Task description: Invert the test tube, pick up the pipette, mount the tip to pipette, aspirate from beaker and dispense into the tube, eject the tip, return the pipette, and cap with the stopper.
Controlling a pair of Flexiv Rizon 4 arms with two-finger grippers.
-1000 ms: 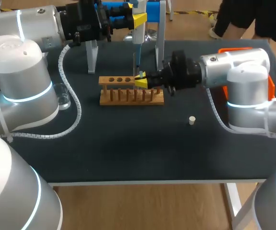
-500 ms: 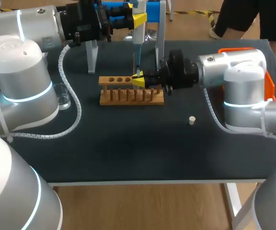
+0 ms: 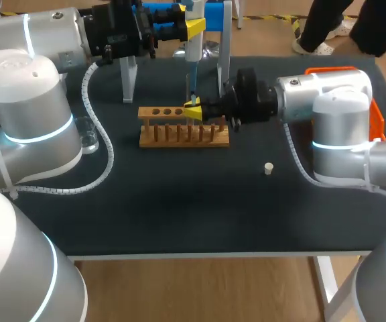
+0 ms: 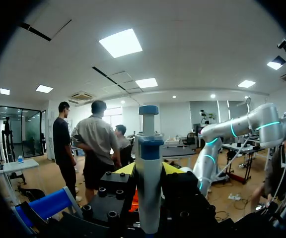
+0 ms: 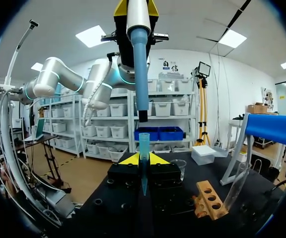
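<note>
The left fingers are closed around the pipette, holding it upright above the far part of the dark surface. In the left wrist view the pipette's white barrel rises straight out from between the yellow pads, with a blue collar near its top and a blue plunger button above that. Its lower part is a slim blue shaft that ends in a short dark nose pointing straight down. Directly under that nose, the right fingers pinch a tip from both sides. The tip is a small, translucent blue-green cone held upright, with its open wide end up and its point down past the pads. The nose and the tip's mouth are lined up, with a narrow gap between them. Just beneath the right fingers is the wooden rack, with round holes in its top strip and a row of pegs along the front. In the right wrist view a clear test tube leans tilted just beside the rack; I cannot tell whether it is seated on it. A glass beaker stands ahead of the right fingers, and a small pale stopper lies alone on the surface, near the right arm and well apart from the rack.
</note>
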